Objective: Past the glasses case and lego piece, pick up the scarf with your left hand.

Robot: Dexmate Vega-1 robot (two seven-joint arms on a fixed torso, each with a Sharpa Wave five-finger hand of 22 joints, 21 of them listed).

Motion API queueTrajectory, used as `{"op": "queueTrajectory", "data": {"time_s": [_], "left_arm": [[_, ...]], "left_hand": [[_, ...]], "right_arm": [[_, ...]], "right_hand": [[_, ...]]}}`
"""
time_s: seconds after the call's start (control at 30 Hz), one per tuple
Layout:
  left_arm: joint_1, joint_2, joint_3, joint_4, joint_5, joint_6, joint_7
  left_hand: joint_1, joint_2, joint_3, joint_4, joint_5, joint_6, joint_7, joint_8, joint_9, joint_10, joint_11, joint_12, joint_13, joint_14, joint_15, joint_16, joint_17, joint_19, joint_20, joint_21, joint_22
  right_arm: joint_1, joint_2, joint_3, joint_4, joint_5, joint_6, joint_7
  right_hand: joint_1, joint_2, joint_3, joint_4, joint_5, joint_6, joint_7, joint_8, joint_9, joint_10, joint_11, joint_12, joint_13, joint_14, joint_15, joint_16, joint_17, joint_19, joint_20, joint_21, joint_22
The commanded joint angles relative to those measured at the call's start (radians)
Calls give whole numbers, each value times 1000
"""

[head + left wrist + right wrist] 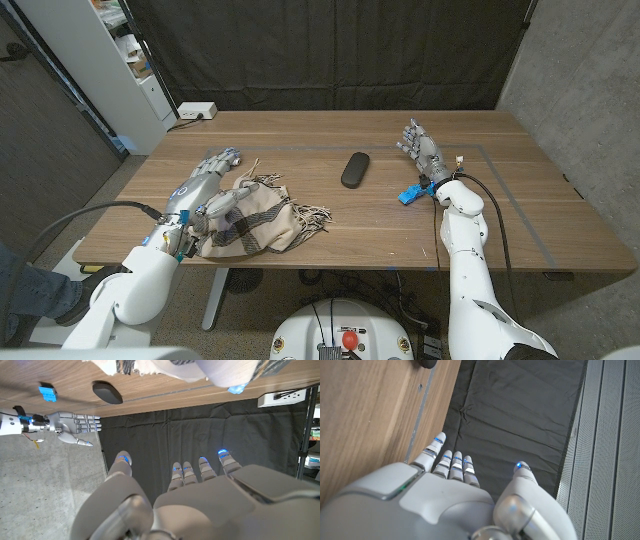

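one scarf [255, 215], plaid with fringe, lies bunched on the near left part of the wooden table [330, 135]. the left hand [207, 180] is at its left edge, fingers stretched out and a little apart, gripping nothing; whether it touches the cloth i cannot tell. to the scarf's right, apart from it, lies a dark glasses case [354, 169], and further right a blue lego piece [410, 195]. the right hand [422, 150] stands just past the lego piece, fingers straight and close together, holding nothing
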Motion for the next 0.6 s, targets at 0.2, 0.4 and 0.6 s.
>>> {"op": "queueTrajectory", "data": {"time_s": [0.2, 0.4, 0.6], "left_arm": [[53, 19, 36, -93, 140, 133, -16], [64, 28, 47, -105, 192, 169, 8], [63, 44, 59, -93, 209, 203, 11]], "left_hand": [[6, -29, -16, -1, 10, -10, -18, 0, 4, -7, 13, 1, 5, 9, 23, 5, 3, 33, 5, 16, 4], [10, -39, -20, -2, 13, -11, -21, 1, 4, -9, 11, 1, 5, 10, 24, 4, 4, 44, 5, 18, 4], [16, -50, -24, -3, 16, -15, -28, 1, 4, -10, 9, 2, 6, 14, 24, 4, 4, 55, 5, 20, 4]], "right_arm": [[16, -4, 3, 21, -8, -9, -1], [21, -2, 3, 33, -10, -4, -2], [19, 1, 1, 33, -17, -6, -6]], "right_hand": [[7, -1, 2, -3, 5, 5, 0, 6, 5, 4, 2, -4, 3, -3, 8, 2, 6, -5, 7, -6, 1], [4, 0, 1, -3, 4, 5, 0, 6, 5, 6, 1, -3, 4, 7, 7, 6, 7, 0, 7, -4, 1], [4, 1, 1, -3, 4, 5, 1, 6, 5, 6, 2, -3, 4, 7, 6, 6, 7, -1, 6, -5, 1]]}}
